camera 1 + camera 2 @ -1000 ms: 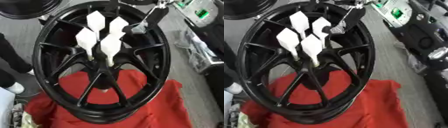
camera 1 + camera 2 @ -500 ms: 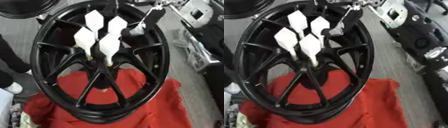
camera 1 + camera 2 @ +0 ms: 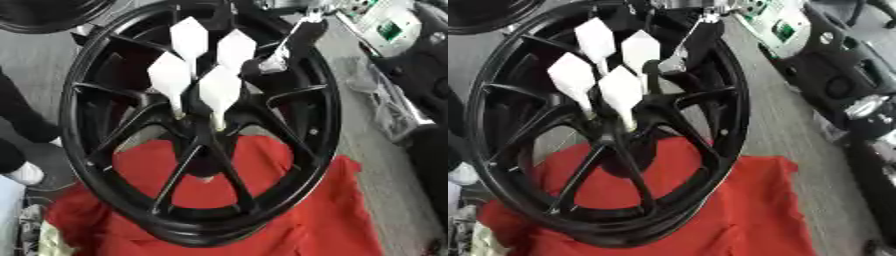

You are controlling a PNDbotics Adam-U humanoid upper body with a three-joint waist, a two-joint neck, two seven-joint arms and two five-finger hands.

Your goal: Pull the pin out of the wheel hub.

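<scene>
At hub centre of black wheel hub (image 3: pixel 197 145), four white pins (image 3: pixel 219 90) stand upright, axes along wheel axle. Our right hand (image 3: pixel 269 62) just right of them; finger state unclear.

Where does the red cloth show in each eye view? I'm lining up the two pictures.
Left eye view: the red cloth fills the lower middle and lower right, under the black wheel.
Right eye view: the same cloth lies lower middle to lower right, under the wheel's lower rim.
Shared landmark: the four white diamond-headed pins standing at the hub.
</scene>
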